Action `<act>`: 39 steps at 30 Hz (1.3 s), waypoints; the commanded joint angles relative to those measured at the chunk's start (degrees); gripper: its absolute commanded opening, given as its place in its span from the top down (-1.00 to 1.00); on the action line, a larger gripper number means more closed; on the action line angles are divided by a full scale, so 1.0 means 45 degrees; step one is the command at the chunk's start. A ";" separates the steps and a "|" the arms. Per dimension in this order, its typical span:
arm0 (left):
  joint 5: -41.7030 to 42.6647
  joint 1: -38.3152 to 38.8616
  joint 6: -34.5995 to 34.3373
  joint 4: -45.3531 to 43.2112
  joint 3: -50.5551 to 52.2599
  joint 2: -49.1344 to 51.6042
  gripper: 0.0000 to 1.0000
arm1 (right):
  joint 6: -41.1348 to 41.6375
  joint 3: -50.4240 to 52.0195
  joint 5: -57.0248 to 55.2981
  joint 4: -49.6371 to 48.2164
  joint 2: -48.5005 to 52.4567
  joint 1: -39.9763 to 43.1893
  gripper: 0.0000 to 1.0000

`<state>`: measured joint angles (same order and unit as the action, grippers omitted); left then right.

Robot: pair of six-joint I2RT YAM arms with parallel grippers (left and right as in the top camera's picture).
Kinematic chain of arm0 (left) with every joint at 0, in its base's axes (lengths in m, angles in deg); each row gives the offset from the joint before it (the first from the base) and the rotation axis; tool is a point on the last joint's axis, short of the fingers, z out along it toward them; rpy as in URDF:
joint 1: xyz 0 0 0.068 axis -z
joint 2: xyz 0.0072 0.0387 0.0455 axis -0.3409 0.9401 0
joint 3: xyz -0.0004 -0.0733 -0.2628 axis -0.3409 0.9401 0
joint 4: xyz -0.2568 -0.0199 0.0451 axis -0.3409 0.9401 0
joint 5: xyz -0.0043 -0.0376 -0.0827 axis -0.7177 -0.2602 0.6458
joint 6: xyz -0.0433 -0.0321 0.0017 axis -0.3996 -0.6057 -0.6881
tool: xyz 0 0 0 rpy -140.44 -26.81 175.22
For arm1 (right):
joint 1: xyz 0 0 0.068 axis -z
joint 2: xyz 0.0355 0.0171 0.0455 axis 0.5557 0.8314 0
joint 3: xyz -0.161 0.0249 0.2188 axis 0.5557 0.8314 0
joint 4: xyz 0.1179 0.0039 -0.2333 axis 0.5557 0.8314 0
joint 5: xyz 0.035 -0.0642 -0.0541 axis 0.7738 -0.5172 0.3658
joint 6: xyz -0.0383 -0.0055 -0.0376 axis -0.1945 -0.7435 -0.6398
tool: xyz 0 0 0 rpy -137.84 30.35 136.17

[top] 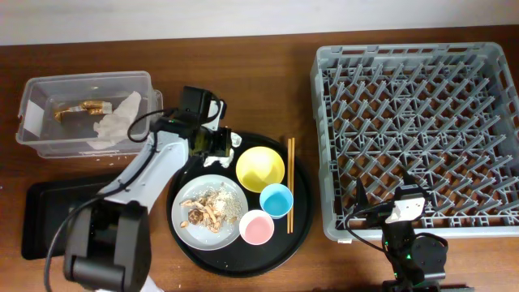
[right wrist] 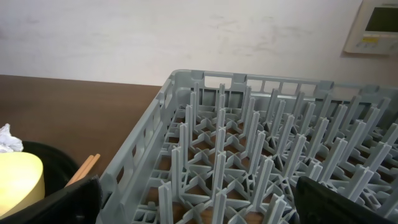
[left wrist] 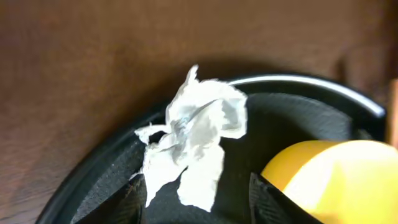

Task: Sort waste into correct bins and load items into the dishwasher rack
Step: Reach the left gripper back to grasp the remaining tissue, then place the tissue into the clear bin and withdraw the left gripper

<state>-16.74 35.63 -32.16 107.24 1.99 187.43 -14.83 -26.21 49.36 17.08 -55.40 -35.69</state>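
Running top-to-bottom overhead: chopsticks point(top: 289, 185)

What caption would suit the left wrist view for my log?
Half-open left gripper poised over a crumpled white napkin at the edge of the round black tray, yellow bowl alongside.

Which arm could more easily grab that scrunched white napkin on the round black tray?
Left. The left gripper is half open and hovers right at the napkin. The right gripper is far across the table, at the dishwasher rack.
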 commanded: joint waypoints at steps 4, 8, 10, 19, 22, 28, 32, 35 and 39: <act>-0.0389 0.0476 0.0214 0.0015 0.0024 0.1365 0.03 | -0.0044 0.0102 -0.0068 0.0010 -0.0083 -0.0068 -0.97; -0.0675 0.0476 0.0219 -0.0078 0.0024 0.1486 0.19 | -0.0049 0.0102 -0.0068 0.0010 -0.0083 -0.0068 -0.97; -0.0908 0.0476 0.0214 -0.0141 0.0024 0.1501 0.39 | -0.0044 0.0102 -0.0068 0.0015 -0.0083 -0.0068 -0.97; -0.0719 0.0461 0.0189 -0.0233 -0.0243 0.1355 0.99 | -0.0044 0.0102 -0.0068 0.0010 -0.0083 -0.0068 -0.97; -0.0525 0.0461 -0.0180 0.0758 -0.1394 0.0136 0.99 | -0.0044 0.0102 -0.0068 0.0010 -0.0083 -0.0068 -0.97; -0.1443 -0.0933 -0.0180 0.0525 -0.2113 -0.2943 0.99 | -0.0044 0.0102 -0.0068 0.0010 -0.0083 -0.0068 -0.97; -0.1554 -0.3546 -0.0962 -0.1433 -0.2108 -0.3075 1.00 | -0.0044 0.0102 -0.0068 0.0010 -0.0083 -0.0068 -0.97; -0.2288 -0.4804 -0.1768 -0.2327 -0.2108 -0.2963 1.00 | -0.0044 0.0102 -0.0068 0.0010 -0.0083 -0.0068 -0.97; -0.2317 -0.6071 -0.1855 -0.2608 -0.2108 -0.2127 -0.35 | -0.0044 0.0102 -0.0068 0.0010 -0.0083 -0.0068 -0.98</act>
<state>-26.12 10.87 -39.15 95.54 -7.25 174.60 -14.85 -26.21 49.36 17.08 -55.40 -35.69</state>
